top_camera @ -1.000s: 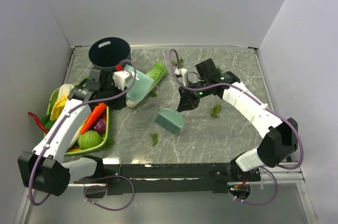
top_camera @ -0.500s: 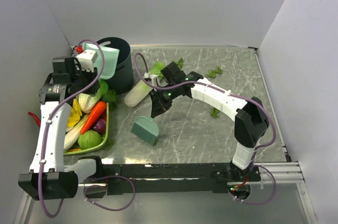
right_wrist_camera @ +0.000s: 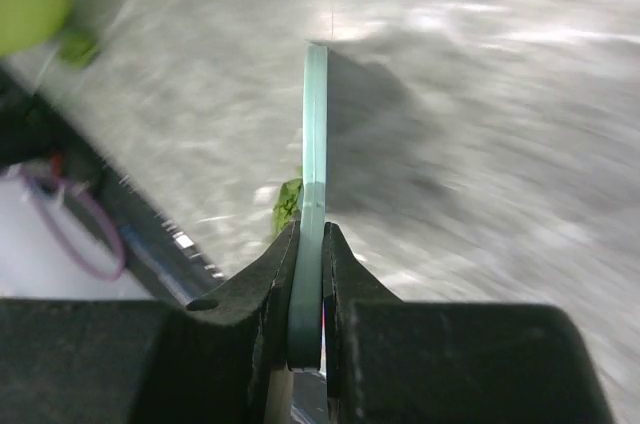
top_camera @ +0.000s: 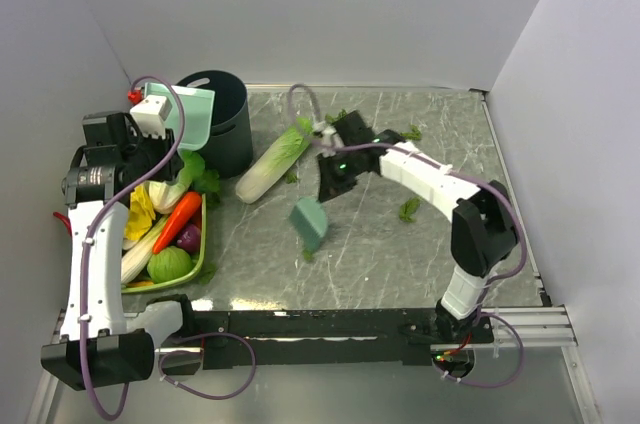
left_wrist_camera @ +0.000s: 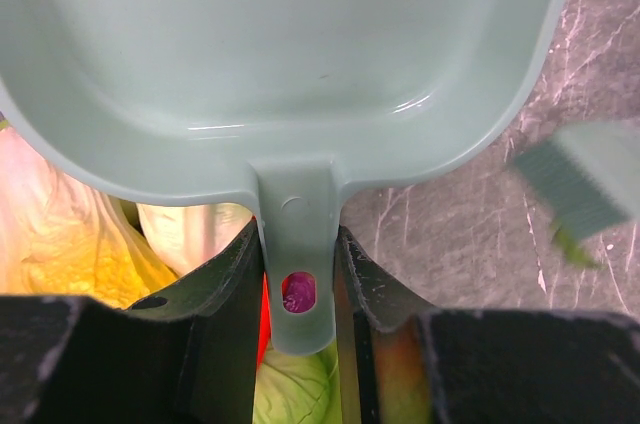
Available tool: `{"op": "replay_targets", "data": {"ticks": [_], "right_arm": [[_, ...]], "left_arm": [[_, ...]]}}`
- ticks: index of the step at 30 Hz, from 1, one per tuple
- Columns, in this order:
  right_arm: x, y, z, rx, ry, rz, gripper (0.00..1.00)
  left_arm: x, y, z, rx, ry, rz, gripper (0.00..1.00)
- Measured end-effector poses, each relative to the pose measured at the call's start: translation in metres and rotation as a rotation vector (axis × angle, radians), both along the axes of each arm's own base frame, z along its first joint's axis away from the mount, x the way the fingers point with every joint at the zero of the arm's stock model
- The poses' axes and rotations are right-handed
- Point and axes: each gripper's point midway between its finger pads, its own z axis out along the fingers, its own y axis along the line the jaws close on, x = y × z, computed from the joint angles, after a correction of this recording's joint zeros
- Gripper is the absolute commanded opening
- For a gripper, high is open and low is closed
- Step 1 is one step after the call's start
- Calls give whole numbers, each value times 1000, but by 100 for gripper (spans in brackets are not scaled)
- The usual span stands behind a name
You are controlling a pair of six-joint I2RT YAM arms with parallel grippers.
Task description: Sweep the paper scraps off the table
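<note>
My left gripper (top_camera: 166, 147) is shut on the handle of the teal dustpan (top_camera: 192, 114), held up beside the black bin; in the left wrist view the handle (left_wrist_camera: 298, 274) sits between the fingers under the pan (left_wrist_camera: 290, 54). My right gripper (top_camera: 330, 180) is shut on the teal hand brush (top_camera: 309, 223), head down over the middle of the table (top_camera: 400, 254); the handle (right_wrist_camera: 313, 194) shows edge-on. Paper scraps lie by the brush (top_camera: 308, 255), at mid right (top_camera: 408, 209) and at the back (top_camera: 410, 132). One scrap (right_wrist_camera: 288, 206) shows beside the brush.
A pale-green cabbage (top_camera: 272, 162) lies left of the right gripper. The black bin (top_camera: 228, 129) stands at the back left. A lime-green tray (top_camera: 203, 256) with vegetables lies at the left edge. Walls close in the back and both sides.
My left arm lifted the dustpan from over the table to beside the bin. My right arm swung the brush left, then back toward the middle; the cabbage is now uncovered.
</note>
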Motion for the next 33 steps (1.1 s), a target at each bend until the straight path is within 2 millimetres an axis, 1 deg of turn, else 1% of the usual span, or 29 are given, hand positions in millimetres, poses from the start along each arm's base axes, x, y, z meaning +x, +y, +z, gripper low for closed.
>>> {"op": "replay_targets", "data": {"ticks": [2,3,4,5,7,9,10,12,15,16,20,21,23,25,28,31,33], "right_arm": [[18,-24,9,-7,-32,-65,0],[24,-32,17,1,-56,-82,0],[28,-38,28,24,-83,-90,0],[28,-39,41,56,-109,-81,0],[21,-28,67,141,-150,-29,0],[10,-8,86,218,-170,37,0],[5,3,91,246,-170,64,0],[-2,24,96,276,-164,109,0],[-3,59,96,294,-148,143,0],[-1,75,95,298,-142,134,0],[7,110,86,306,-121,42,0],[9,116,85,305,-114,19,0],[18,130,83,303,-87,-40,0],[34,147,83,323,-66,-111,0],[43,154,70,316,-22,-187,0],[46,154,52,282,42,-269,0],[44,151,45,260,88,-317,0]], "left_arm": [[0,3,0,3,-2,6,1],[0,4,0,6,-3,9,1],[0,5,0,7,-3,12,1],[0,6,0,8,-3,14,1],[0,7,1,7,-4,19,1],[0,9,1,2,-7,24,1],[1,10,2,2,-9,29,1],[1,14,2,0,-12,44,1],[1,17,2,-2,-10,60,1],[1,17,2,0,-10,62,1],[2,18,8,1,-22,72,1],[2,19,11,3,-29,75,1],[3,19,18,5,-46,79,1],[4,20,23,9,-59,81,1],[4,21,27,12,-68,84,1],[4,21,26,14,-67,86,1],[4,21,26,13,-66,87,1]]}}
